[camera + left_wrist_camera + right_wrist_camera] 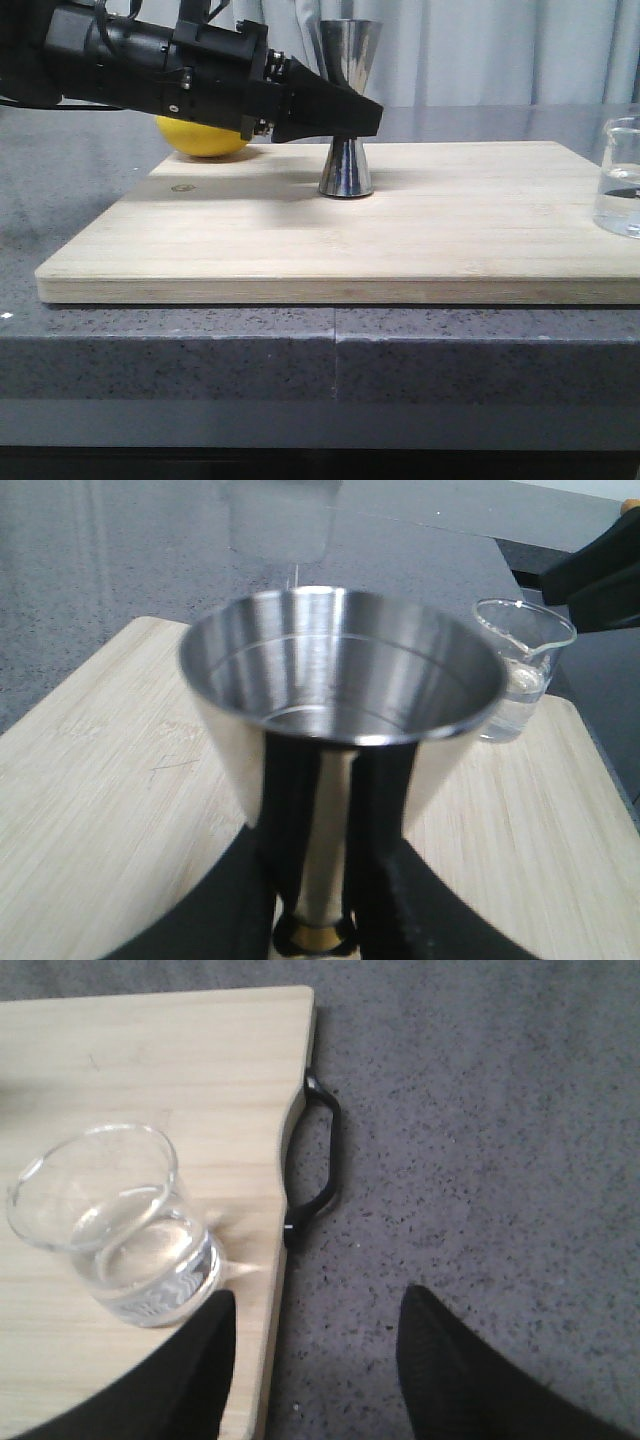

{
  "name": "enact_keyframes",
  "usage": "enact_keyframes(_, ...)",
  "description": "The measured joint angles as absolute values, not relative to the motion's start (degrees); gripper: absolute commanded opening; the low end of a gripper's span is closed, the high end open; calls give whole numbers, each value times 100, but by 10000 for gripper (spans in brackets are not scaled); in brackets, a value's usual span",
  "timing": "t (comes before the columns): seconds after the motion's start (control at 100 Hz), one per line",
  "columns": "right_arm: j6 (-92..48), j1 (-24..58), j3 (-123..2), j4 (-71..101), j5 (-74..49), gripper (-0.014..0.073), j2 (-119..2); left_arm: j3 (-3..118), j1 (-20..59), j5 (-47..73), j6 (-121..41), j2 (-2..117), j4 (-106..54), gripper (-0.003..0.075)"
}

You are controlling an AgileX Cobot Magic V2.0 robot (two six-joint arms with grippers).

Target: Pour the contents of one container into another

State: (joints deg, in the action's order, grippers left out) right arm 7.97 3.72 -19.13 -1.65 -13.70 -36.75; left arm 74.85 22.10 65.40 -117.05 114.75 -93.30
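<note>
Left pincer (318, 920) clamped on steel jigger (346, 110) at gold-banded waist; jigger upright on bamboo cutting board (400, 240), toward far edge. Lemon (203, 138) behind left arm near board's far left corner. Glass beaker (115, 1225), holding clear liquid, stands at board's right edge beside black handle (315, 1150). Right pincer (315, 1360) spread open, gripping nothing, just beside beaker, over board edge and grey counter (480, 1160).

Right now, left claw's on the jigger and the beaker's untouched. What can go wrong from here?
1. The beaker stands close to the board edge by the black handle; a bump from the open right claw could push it off.
2. It holds clear liquid, so a tilted grab could spill.
3. The left claw grips the jigger at its narrow waist; it might slip or tip during the pour.
</note>
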Motion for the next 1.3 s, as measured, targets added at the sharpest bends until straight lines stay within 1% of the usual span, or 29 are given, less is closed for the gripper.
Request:
enact_keyframes(0.15,797,504,-1607,-165,-965,339,-3675,7485,2210,6627,-11705,11475,-9320,-21)
enact_keyframes(0.22,797,596,-1516,-165,-750,352,-3675,7485,2210,6639,-11705,11475,-9320,-21)
enact_keyframes(0.25,797,631,-1465,-165,-660,373,-3675,7485,2210,6639,-11705,11475,-9320,-21)
enact_keyframes(0.38,797,729,-1283,-165,-288,520,-3675,7485,2210,6639,-11705,11475,-9320,-21)
enact_keyframes(0.45,797,769,-1199,-165,-116,552,-3675,7485,2210,6639,-11692,11475,-9320,-21)
enact_keyframes(0.62,797,891,-1161,-165,33,549,-3675,7511,2210,6651,-11656,11475,-9332,-21)
enact_keyframes(0.91,797,1065,-1161,-165,241,549,-3713,7893,2210,6661,-11352,11464,-9284,-21)
enact_keyframes(1.05,797,1063,-1161,-165,576,549,-4033,7947,2210,6671,-11319,11442,-9225,-21)
enact_keyframes(1.3,797,1192,-1161,-178,1385,549,-5042,7947,2210,6671,-11262,11443,-9192,-21)
